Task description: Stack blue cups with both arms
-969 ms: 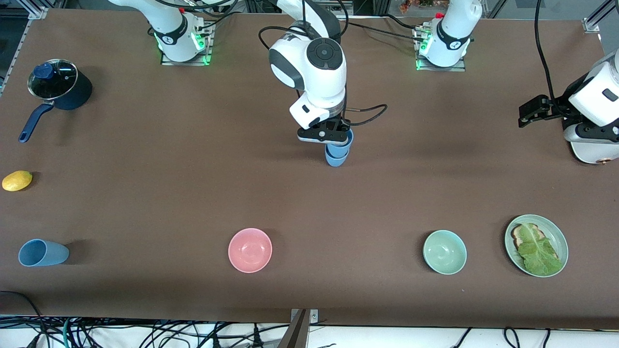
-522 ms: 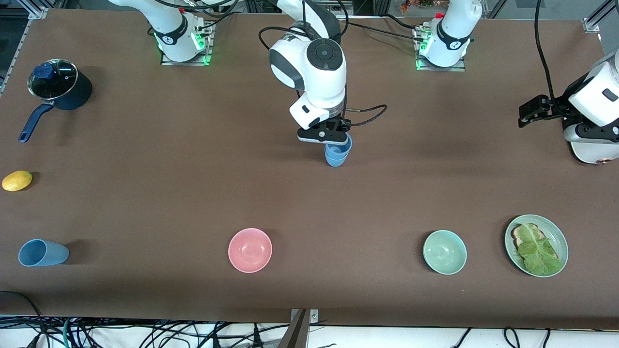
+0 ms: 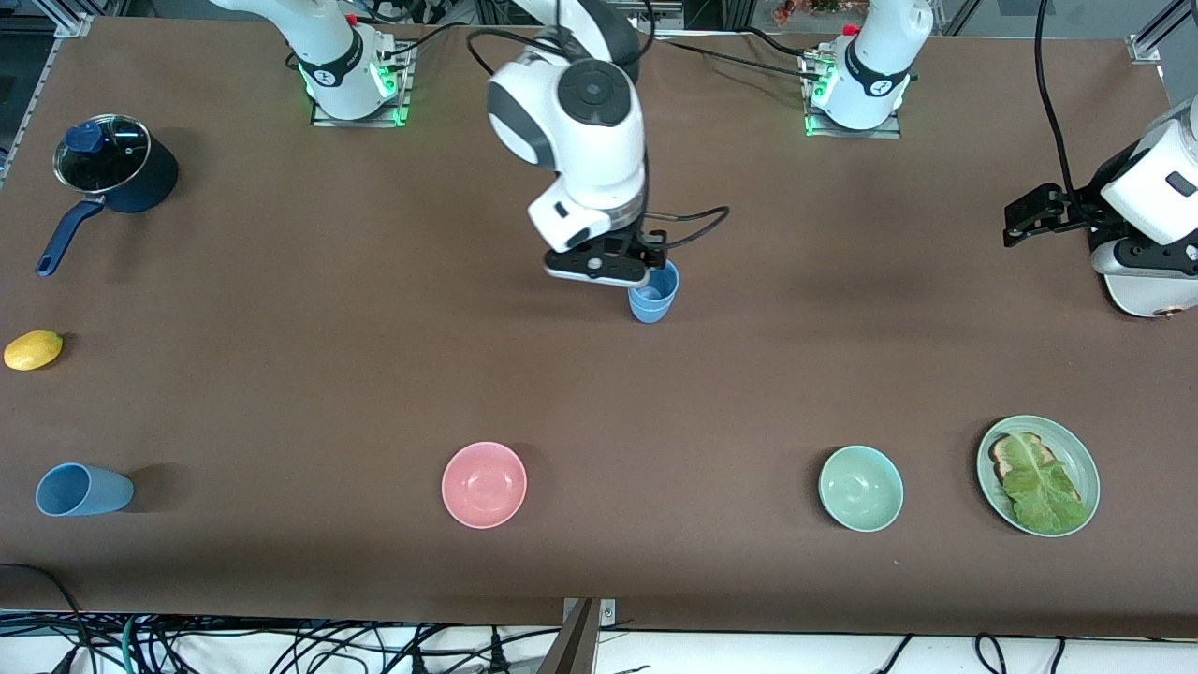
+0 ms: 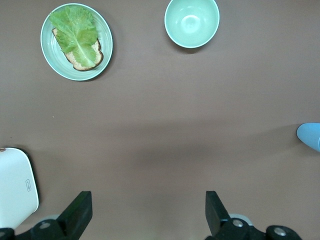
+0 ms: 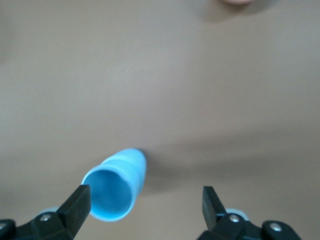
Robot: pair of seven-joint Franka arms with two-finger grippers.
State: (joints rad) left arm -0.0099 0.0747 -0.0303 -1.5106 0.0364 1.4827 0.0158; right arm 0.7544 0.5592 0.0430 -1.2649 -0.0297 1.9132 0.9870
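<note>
Brown table (image 3: 281, 393) — items resting directly on it: stacked blue cups (image 3: 652, 298) near centre, upright; pot (image 3: 117, 178) with glass lid at 10 o'clock; lemon (image 3: 33, 350) at 9 o'clock; a blue cup (image 3: 82, 490) on its side at 8 o'clock; pink bowl (image 3: 484, 484) at 6 o'clock; green bowl (image 3: 860, 488) at 5 o'clock; plate (image 3: 1084, 468) with toast and lettuce at 4 o'clock; toaster (image 4: 15, 187) at 3 o'clock — partly hidden.

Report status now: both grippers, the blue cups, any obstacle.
Right gripper open, beside stacked blue cups mid-table. Left gripper open, waiting near the toaster. One blue cup lies on its side, unstacked. No obstacle.
</note>
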